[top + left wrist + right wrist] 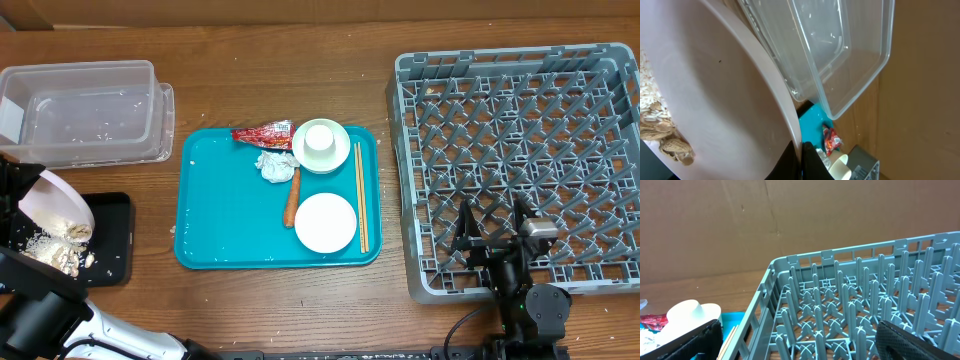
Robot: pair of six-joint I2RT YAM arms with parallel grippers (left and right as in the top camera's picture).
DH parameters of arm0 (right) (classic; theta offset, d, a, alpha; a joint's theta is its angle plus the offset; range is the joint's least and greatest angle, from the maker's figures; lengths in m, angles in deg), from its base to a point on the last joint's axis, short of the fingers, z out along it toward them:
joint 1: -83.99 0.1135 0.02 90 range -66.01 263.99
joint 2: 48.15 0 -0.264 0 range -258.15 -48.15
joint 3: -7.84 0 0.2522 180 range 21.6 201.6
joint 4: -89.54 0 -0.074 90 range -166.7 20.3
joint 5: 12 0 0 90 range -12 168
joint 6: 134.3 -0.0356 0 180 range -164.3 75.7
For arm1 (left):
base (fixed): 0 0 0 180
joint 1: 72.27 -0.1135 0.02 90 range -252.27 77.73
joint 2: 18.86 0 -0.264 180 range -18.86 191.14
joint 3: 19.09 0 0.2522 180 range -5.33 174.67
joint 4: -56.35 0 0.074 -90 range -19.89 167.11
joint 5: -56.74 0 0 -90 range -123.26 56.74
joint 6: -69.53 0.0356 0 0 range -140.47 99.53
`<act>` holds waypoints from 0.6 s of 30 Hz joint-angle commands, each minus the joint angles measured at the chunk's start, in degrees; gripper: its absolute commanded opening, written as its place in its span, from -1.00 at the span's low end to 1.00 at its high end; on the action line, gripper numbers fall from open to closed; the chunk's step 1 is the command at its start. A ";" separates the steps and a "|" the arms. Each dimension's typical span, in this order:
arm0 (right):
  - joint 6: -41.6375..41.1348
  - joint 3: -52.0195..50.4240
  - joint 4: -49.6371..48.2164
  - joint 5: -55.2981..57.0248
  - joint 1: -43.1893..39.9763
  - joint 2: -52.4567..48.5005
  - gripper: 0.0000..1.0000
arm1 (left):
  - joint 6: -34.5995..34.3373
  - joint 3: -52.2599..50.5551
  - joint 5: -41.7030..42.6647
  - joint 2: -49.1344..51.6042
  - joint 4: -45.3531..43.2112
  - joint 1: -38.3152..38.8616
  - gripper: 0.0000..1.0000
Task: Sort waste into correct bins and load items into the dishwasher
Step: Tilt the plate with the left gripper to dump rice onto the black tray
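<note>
The big plate [55, 205] hangs tilted at the table's [300, 60] left edge, its lower rim over the left end of the black tray [115, 225]. Beige scraps [60, 250] cling near that low rim and lie heaped just beneath it. The left gripper [801, 162] is clamped tight on the plate's rim; in the wrist view the rim runs straight down into the dark fingers, and the plate fills the left part of that picture.

Just behind the plate stands the clear tub [80, 68], its near wall close to the plate's upper edge, so there is little room on that side. To the right, bare wood separates the black tray from the teal tray [225, 210].

On the teal tray, the wrapper [263, 133] lies at the far edge. The tissue [275, 165] is just below it, and the bowl [321, 146] with the cup [320, 138] at its middle is beside both. The stick [292, 198] slants from the tissue toward the small plate [326, 222], touching or nearly touching its rim. The chopsticks [361, 197] lie along the tray's right side.

A narrow strip of table parts the tray from the rack [500, 58]. The right gripper [493, 232] hovers over the rack's near pegs with its fingers spread wide and nothing between them, well apart from the plate.
</note>
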 commanded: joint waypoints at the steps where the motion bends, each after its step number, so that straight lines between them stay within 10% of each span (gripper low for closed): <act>1: 0.04 -0.59 -0.15 0.50 -0.33 0.46 1.00 | -0.48 1.46 2.69 -2.36 0.81 -0.13 -0.92; 18: 0.04 -0.59 -0.15 0.50 -0.33 0.46 1.00 | 4.04 1.46 12.68 -2.36 2.80 -6.54 -0.92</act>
